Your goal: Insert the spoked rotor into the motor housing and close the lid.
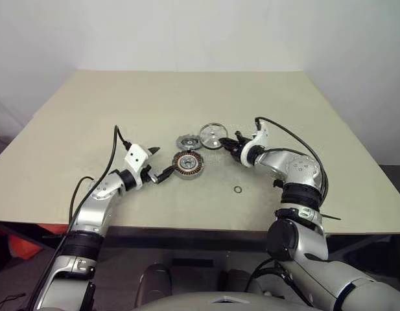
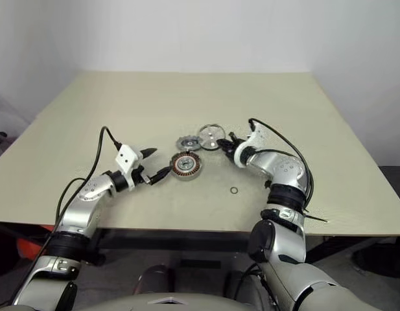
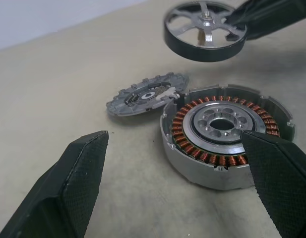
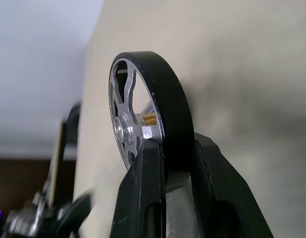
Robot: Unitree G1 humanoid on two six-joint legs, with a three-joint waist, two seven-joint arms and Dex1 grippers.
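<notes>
The spoked rotor (image 1: 212, 135), silver spokes inside a black rim, hangs clear of the table, with my right gripper (image 1: 229, 144) shut on its rim. In the right wrist view the rim (image 4: 165, 99) sits pinched between both fingers (image 4: 143, 178). The motor housing (image 1: 187, 164), a ring of copper windings around a silver hub, rests on the table just left of and nearer than the rotor. The grey toothed lid (image 1: 189, 141) lies flat right behind the housing. My left gripper (image 1: 159, 162) stands open at the housing's left side, one finger (image 3: 276, 173) close against its wall.
A small thin ring (image 1: 238, 190) lies on the beige table (image 1: 122, 103) toward the front edge, right of the housing. The table's far half and its left and right sides are bare.
</notes>
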